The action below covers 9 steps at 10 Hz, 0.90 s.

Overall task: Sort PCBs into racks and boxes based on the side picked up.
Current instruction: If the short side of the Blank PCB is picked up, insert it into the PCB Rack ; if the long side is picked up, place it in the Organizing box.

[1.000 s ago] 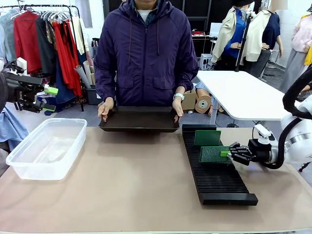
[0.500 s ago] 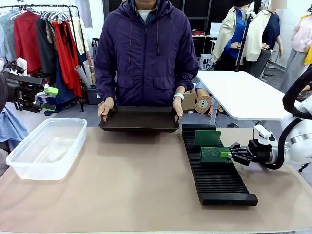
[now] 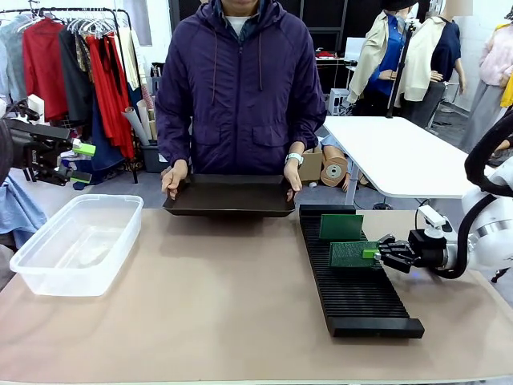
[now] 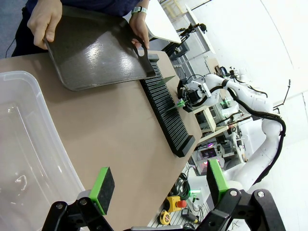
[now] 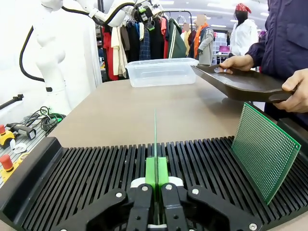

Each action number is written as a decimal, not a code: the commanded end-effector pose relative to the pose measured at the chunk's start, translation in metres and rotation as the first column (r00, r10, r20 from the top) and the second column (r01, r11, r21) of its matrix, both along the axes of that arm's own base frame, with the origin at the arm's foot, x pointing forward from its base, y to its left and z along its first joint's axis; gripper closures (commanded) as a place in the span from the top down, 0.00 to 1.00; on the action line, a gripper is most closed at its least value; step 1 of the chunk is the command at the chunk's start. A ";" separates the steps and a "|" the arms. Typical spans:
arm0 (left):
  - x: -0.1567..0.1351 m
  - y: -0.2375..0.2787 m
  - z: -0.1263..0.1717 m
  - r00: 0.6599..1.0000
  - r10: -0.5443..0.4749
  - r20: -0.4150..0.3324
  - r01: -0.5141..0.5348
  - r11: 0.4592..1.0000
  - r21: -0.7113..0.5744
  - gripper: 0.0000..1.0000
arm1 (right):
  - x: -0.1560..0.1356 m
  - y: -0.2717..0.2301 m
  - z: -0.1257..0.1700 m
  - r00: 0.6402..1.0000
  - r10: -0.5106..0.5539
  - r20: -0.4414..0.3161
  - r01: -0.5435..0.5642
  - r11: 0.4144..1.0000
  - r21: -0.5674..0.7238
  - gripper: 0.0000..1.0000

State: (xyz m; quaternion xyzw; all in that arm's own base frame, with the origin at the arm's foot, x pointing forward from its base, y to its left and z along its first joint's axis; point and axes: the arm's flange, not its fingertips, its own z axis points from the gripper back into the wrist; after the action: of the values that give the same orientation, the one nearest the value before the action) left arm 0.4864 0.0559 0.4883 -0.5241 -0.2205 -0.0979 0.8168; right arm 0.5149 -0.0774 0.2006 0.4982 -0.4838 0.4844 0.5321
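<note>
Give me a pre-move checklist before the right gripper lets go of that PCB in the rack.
1. Right gripper shut on held PCB: ok.
2. Held PCB standing edge-down over the rack: ok.
3. Seated fully in a slot: cannot tell.
4. Apart from the leaning PCB farther along: ok.
5. Person's hands on the dark tray, off the rack: ok.
6. Left gripper open, near the clear tub: ok.

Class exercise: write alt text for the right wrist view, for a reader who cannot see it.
The right gripper is shut on a thin green PCB held edge-on, upright above the slotted black rack. A second green PCB leans in the rack; beyond, a person's hands hold a dark shallow tray near a clear plastic tub.
</note>
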 end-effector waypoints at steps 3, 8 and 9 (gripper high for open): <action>-0.001 0.000 0.001 1.000 -0.001 0.003 0.001 1.000 -0.003 1.00 | 0.001 0.001 0.000 1.000 -0.014 0.005 0.014 1.000 -0.007 0.00; -0.001 0.000 0.001 1.000 -0.001 0.003 0.001 1.000 -0.003 1.00 | 0.002 0.002 -0.003 0.998 -0.056 0.013 0.056 0.998 -0.030 0.32; -0.001 0.000 0.001 1.000 -0.001 0.003 0.001 1.000 -0.003 1.00 | 0.002 0.001 0.000 0.998 -0.068 0.017 0.068 0.997 -0.020 0.51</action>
State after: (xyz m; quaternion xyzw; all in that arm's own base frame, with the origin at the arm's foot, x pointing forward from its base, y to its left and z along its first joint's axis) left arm 0.4864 0.0559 0.4883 -0.5241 -0.2205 -0.0979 0.8168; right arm 0.5177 -0.0813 0.1973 0.4831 -0.4854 0.4826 0.5460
